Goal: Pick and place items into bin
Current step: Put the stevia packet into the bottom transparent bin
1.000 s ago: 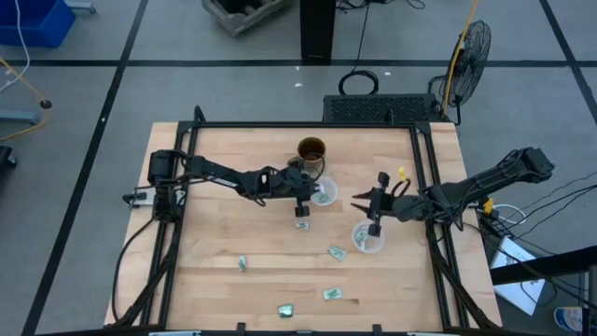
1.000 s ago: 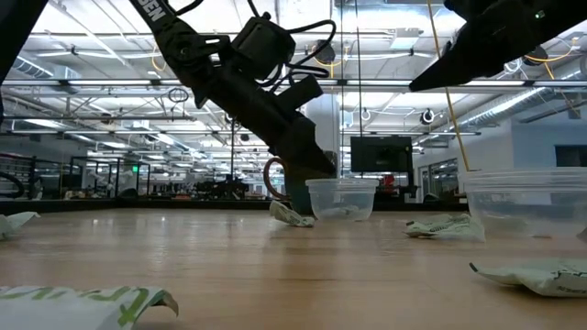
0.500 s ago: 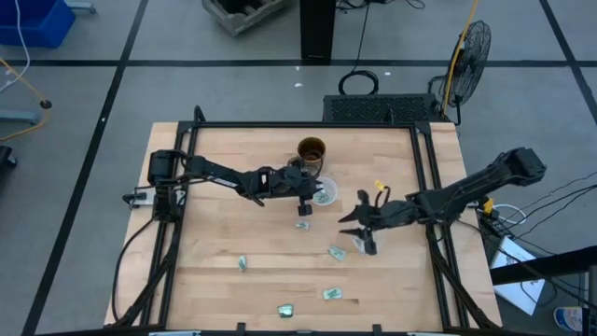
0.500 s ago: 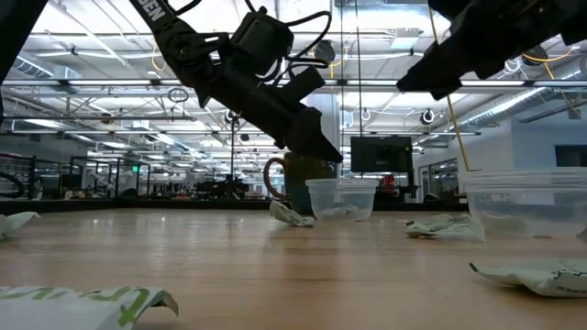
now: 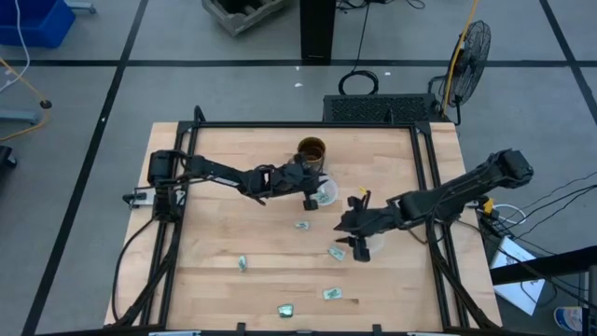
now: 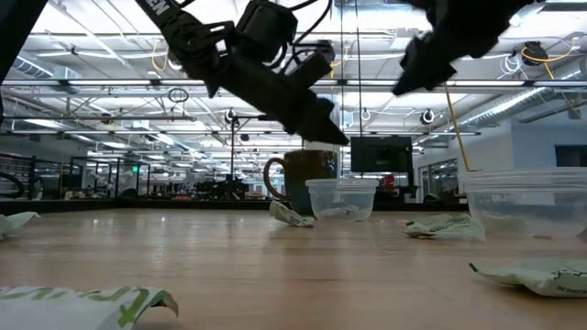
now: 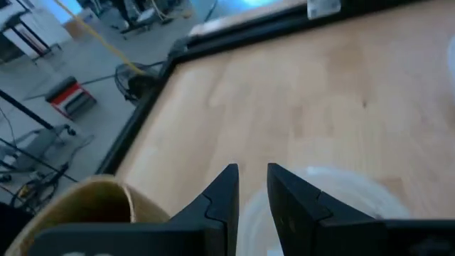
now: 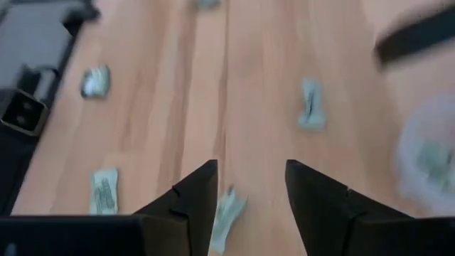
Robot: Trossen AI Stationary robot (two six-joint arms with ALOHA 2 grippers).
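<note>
We see the L gripper (image 5: 309,199) nearly shut over a cup (image 5: 324,193), R gripper (image 5: 353,245) spread over a candy (image 5: 336,252).

The left dark six-joint arm reaches from the left side toward the middle, raised and angled downward, and its two-finger end effector (image 5: 309,191) has its fingers (image 7: 226,195) drawn close with only a narrow gap between them and nothing held. The right dark six-joint arm stretches in from the right edge, elbow high and wrist low, and its end effector (image 5: 347,241) hangs with its fingers (image 8: 195,195) spread well apart and empty.
</note>
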